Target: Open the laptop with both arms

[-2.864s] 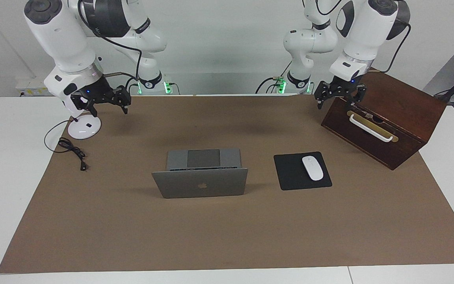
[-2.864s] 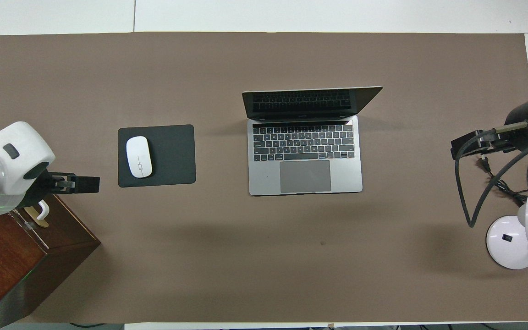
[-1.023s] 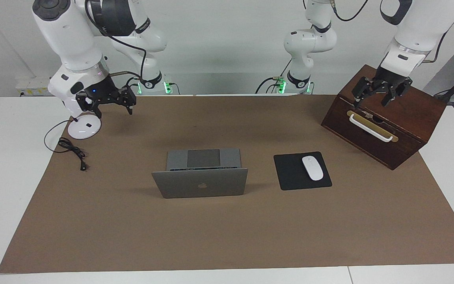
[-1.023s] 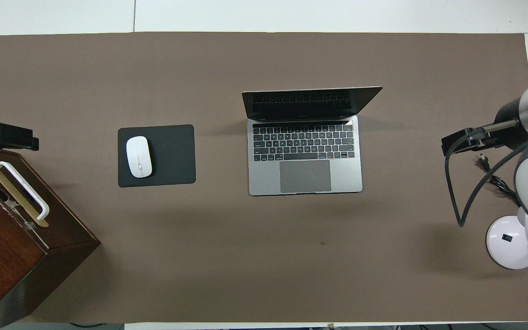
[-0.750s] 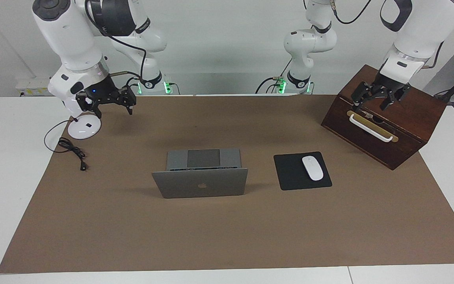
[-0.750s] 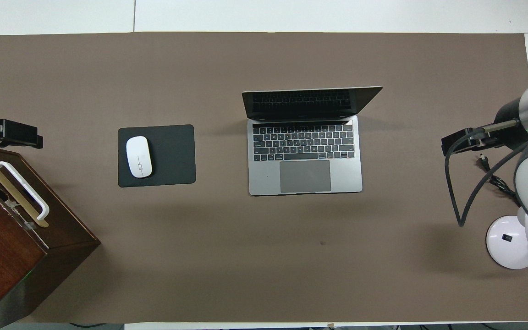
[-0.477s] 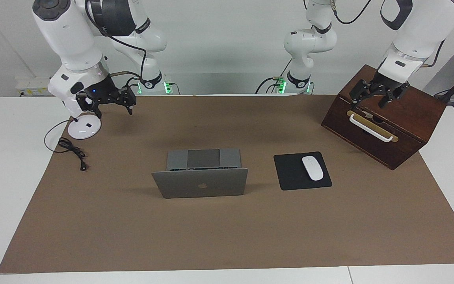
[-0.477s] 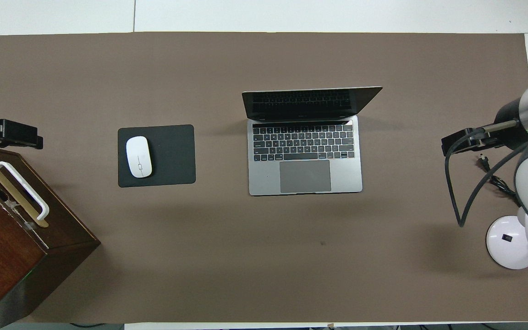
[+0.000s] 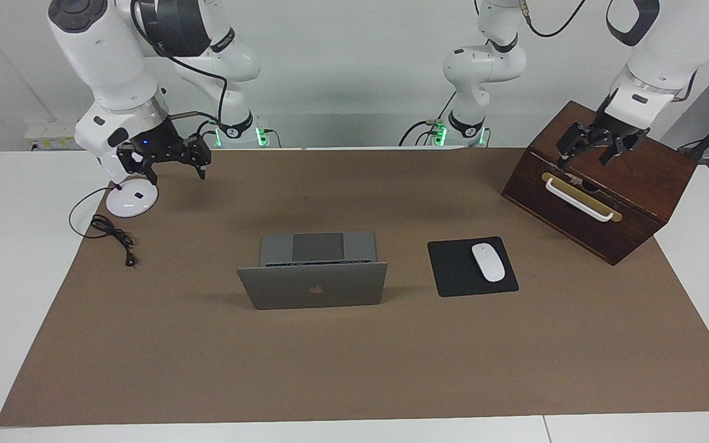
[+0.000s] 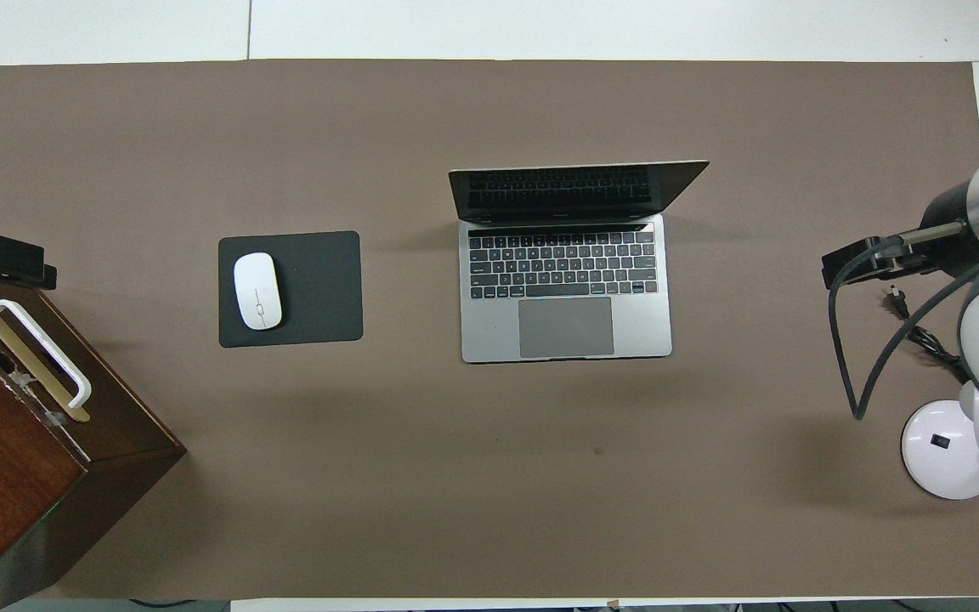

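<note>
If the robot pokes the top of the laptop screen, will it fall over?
Probably not. The laptop lies flat on its wide keyboard deck, so it looks steady. A push on the thin raised lid would likely just swing it on its hinge. A hard shove might slide the whole laptop along the brown mat, since nothing holds it.

From my remote seat this reads as a robotics lab staged as an office desk. Two white arms (image 9: 114,67) are bolted at twelve o'clock against a bare white wall, green status lights (image 9: 260,135) glowing at their bases. A brown mat (image 9: 354,357) covers the white table (image 9: 10,258); on it sit a laptop (image 9: 314,280), a mouse pad (image 9: 459,271) with mouse (image 9: 488,262) at three o'clock, a wooden box (image 9: 607,184) and a lamp base (image 9: 131,198).
</note>
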